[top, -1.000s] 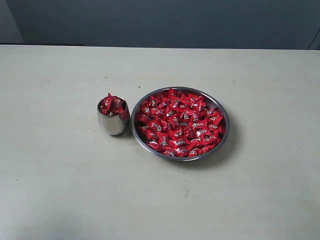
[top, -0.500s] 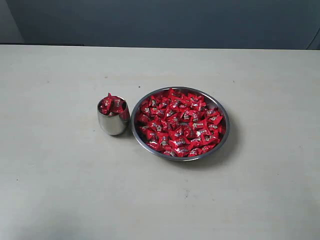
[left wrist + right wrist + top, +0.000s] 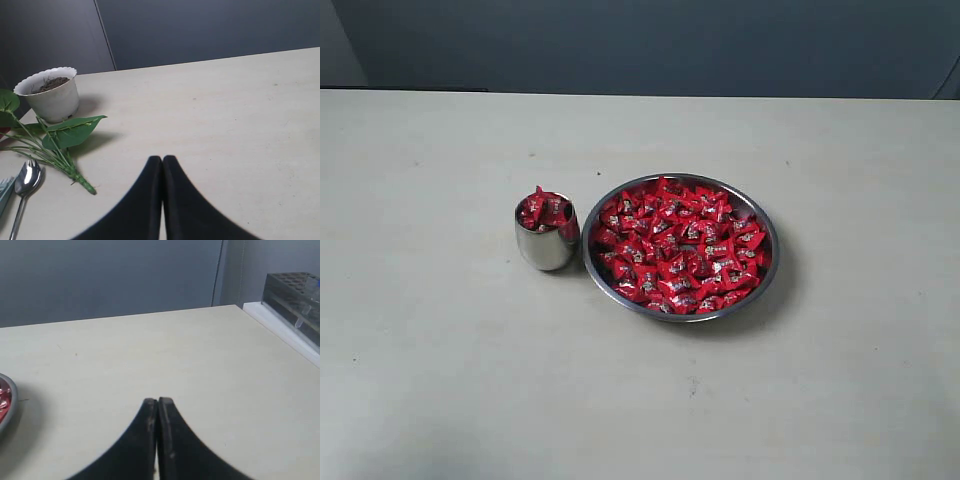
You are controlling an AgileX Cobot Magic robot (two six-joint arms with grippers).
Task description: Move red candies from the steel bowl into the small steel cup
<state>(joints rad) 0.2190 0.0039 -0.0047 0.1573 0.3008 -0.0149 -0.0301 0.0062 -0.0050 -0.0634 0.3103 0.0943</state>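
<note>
The steel bowl (image 3: pixel 752 208) sits near the table's middle, heaped with red candies (image 3: pixel 678 247). Just left of it, almost touching, stands the small steel cup (image 3: pixel 546 248), filled above its rim with more red candies (image 3: pixel 544 209). Neither arm shows in the exterior view. My left gripper (image 3: pixel 162 159) is shut with nothing in it, over bare table away from the bowl and cup. My right gripper (image 3: pixel 158 401) is also shut and empty; a sliver of the steel bowl (image 3: pixel 13 405) with red candies (image 3: pixel 4 399) shows at that view's edge.
In the left wrist view stand a white pot of soil (image 3: pixel 51 95), a leafy green stem (image 3: pixel 55 145) and a metal spoon (image 3: pixel 25 186). The right wrist view shows a dark rack (image 3: pixel 295 287) beyond the table's side edge.
</note>
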